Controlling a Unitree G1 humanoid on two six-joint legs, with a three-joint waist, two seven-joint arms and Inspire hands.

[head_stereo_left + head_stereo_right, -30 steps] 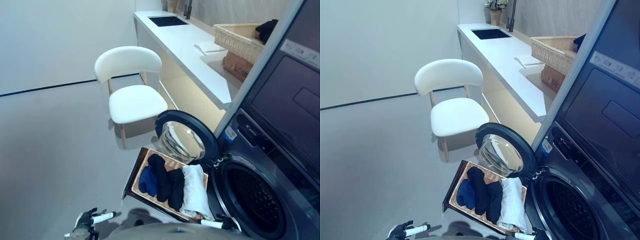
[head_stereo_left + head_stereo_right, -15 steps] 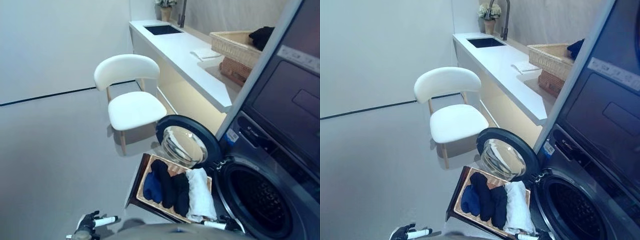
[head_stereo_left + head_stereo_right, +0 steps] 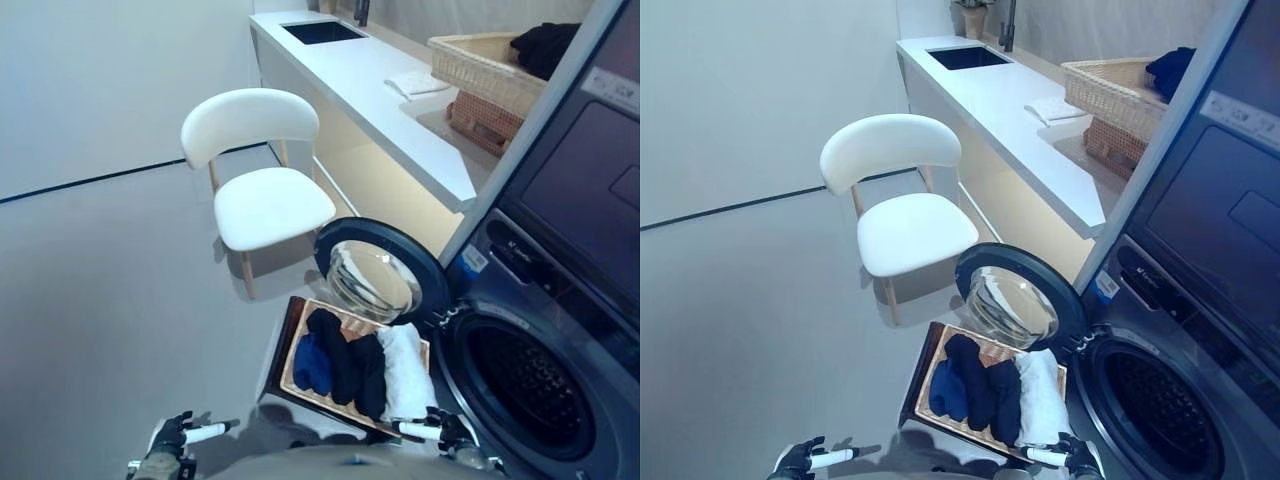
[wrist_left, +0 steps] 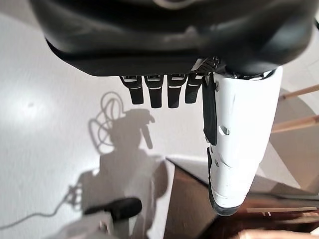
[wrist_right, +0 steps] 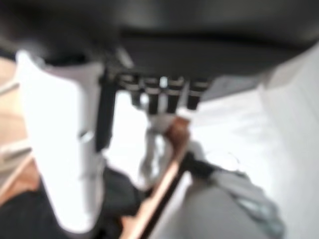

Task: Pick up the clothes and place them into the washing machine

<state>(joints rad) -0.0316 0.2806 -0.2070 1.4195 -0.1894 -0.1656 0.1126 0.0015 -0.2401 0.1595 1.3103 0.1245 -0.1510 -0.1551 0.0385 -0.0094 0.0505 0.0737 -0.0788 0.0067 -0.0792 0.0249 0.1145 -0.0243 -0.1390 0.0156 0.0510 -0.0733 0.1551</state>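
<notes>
Nearest, at seven o'clock, the left robot hand hangs over the grey floor with fingers straight and slack, white-covered thumb out, holding nothing. At five o'clock the right robot hand hovers by the near edge of the wooden-framed laundry basket, also wide and empty. In the basket lie the clothes: a blue piece, two black pieces and a white towel-like piece, side by side. Just past it, at three to four o'clock, the dark front-loading washing machine stands with its round glass door swung open. Farther, at twelve o'clock, a white chair stands beside a long white surface carrying a woven wicker basket.
</notes>
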